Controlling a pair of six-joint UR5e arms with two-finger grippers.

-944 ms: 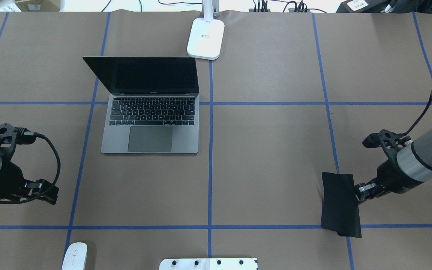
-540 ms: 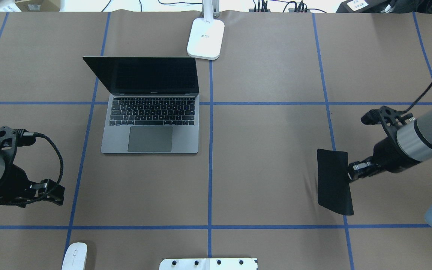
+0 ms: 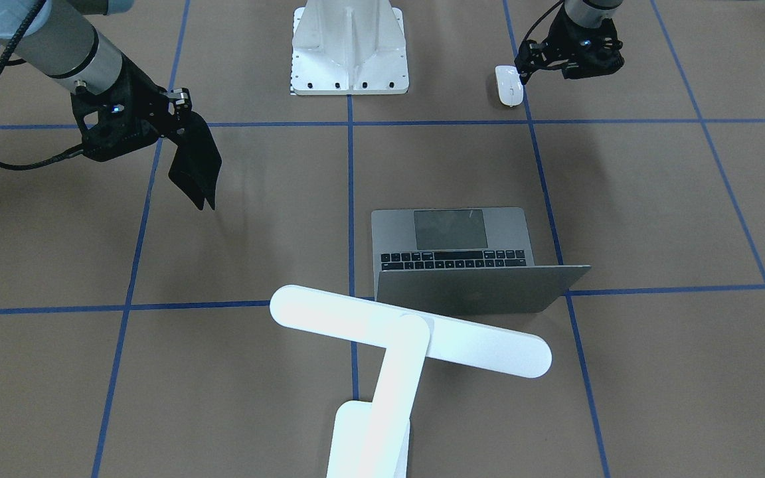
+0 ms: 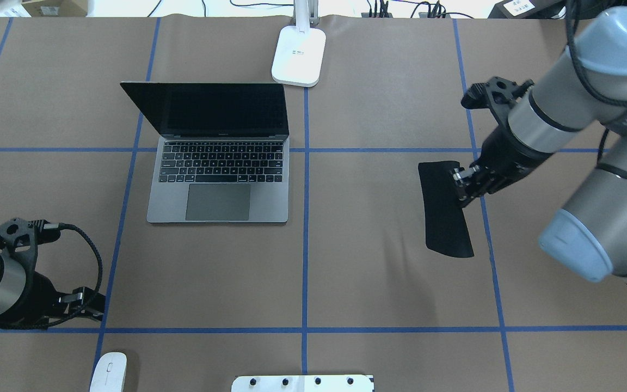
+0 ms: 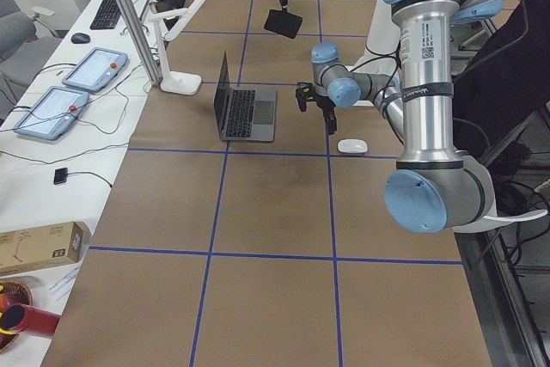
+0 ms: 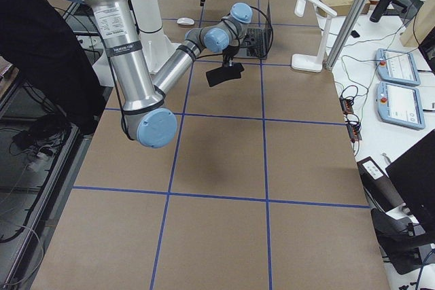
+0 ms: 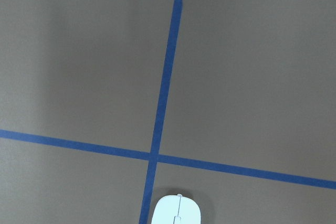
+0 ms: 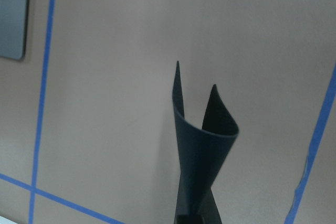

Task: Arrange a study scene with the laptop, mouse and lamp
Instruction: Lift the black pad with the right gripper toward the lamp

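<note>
The open grey laptop (image 4: 218, 179) sits left of centre, screen up; it also shows in the front view (image 3: 462, 232). The white lamp's base (image 4: 298, 54) stands at the far edge, its bar head (image 3: 409, 332) over the laptop's lid side. The white mouse (image 4: 109, 373) lies at the near left edge and shows in the left wrist view (image 7: 177, 213). My left gripper (image 4: 86, 306) hovers open and empty just beside the mouse. My right gripper (image 4: 461, 185) is shut on a black mouse pad (image 4: 444, 209) that hangs folded above the table (image 8: 202, 140).
The white bolted pedestal (image 4: 302, 383) stands at the near middle edge. Blue tape lines grid the brown table. Cables and plugs lie beyond the far edge. The laptop's corner (image 8: 10, 19) shows at the right wrist view's upper left.
My right arm carried the mouse pad away from the near edge and leftward, toward the table's middle right. My left gripper moved nearer the front edge, toward the mouse.
</note>
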